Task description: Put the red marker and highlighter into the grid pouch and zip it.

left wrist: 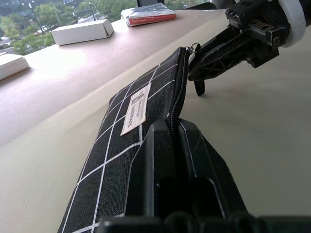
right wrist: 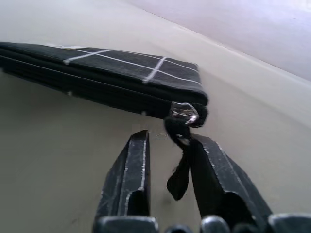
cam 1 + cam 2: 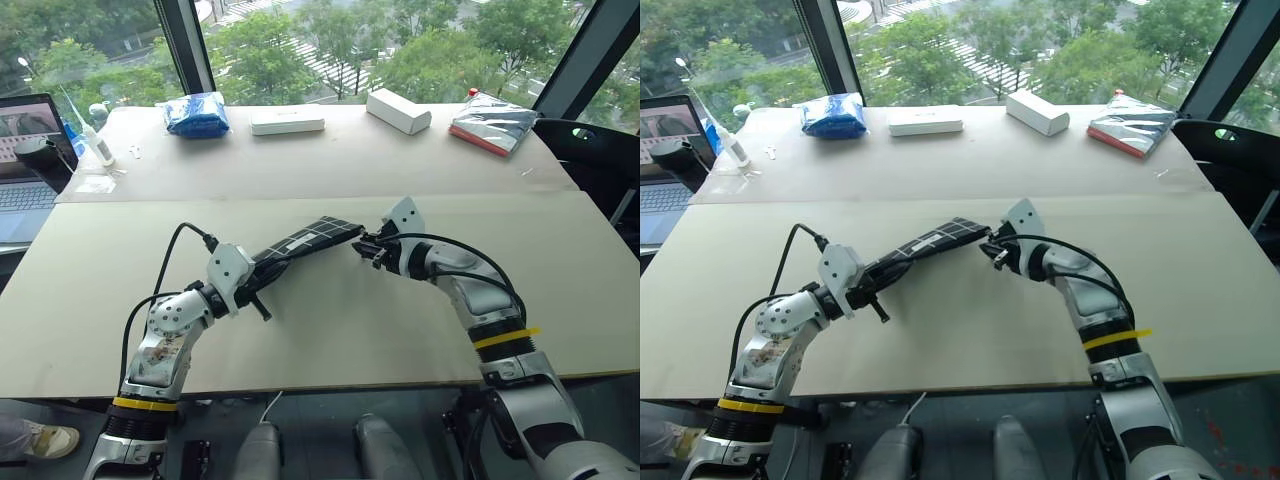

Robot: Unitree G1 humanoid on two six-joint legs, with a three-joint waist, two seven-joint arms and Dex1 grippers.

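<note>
My left tool [image 3: 262, 292] is clamped shut on the near end of the grid pouch [image 3: 305, 240], holding it above the counter [image 3: 330, 330]. Long axis runs from it toward my right tool [image 2: 167, 160]; zipper edge up, closed. Fabric looks soft, light; best gripped by the ends. Right tool stands part open, pull cord [image 2: 181, 170] hanging loose between the fingers.

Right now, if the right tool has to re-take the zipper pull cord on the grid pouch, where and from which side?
Grip the pull cord low on its hanging tail, below the metal slider. Come in from the pouch's free end, level with the zipper line, since the left tool clamps the grid pouch at the other end. The right tool is open, the cord dangling between its fingers.
</note>
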